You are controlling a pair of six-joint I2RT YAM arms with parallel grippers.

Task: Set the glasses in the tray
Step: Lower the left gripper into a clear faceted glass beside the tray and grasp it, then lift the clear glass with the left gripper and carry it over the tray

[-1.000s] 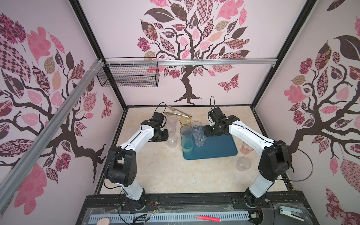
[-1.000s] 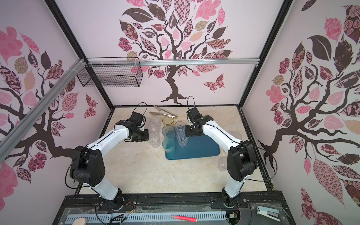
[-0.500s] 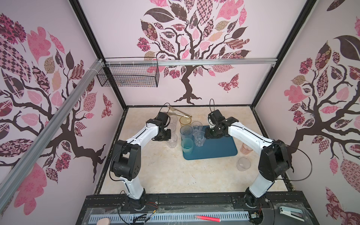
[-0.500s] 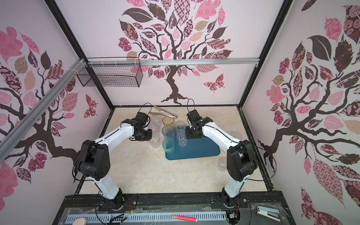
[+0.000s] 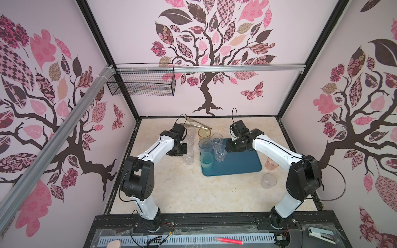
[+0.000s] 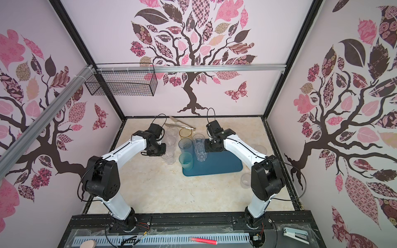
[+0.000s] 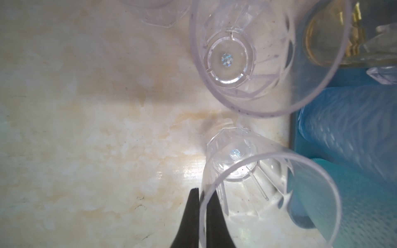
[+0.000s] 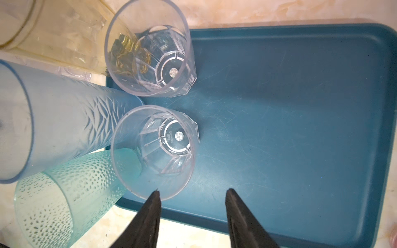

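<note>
The left gripper (image 7: pixel 203 190) is clamped on the thin wall of a clear faceted glass (image 7: pixel 247 171), with one black finger outside the rim and the other inside it. In both top views this glass stands upright left of centre, just beside the tray's left edge. Whether its base rests on the marbled table (image 5: pixel 182 193) cannot be told. Two more clear tumblers (image 5: pixel 190 140) stand just above it in a top view, close to the left wrist. The metal tongs (image 5: pixel 196 124) lie further up, near the back wall. The right gripper (image 8: pixel 193 192) has its jaws apart with nothing between them. One fingertip (image 8: pixel 155 194) overlaps the rim of a short clear glass (image 8: pixel 167 146) that stands on the tray (image 8: pixel 290 128); contact cannot be judged. A second short clear glass (image 8: pixel 163 64) stands on the tray beside it. A tall blue tumbler (image 5: pixel 205 145) and a teal dotted tumbler (image 5: pixel 206 161) stand along the tray's left edge in a top view. The tray lies at the centre of the frame, and its right half is bare. An amber tumbler (image 5: pixel 203 134) stands on the table just above the tray's upper left corner. A pink tumbler (image 5: pixel 271 164) and a plain clear tumbler (image 5: pixel 269 180) stand on the table right of the tray, near the right arm.
</note>
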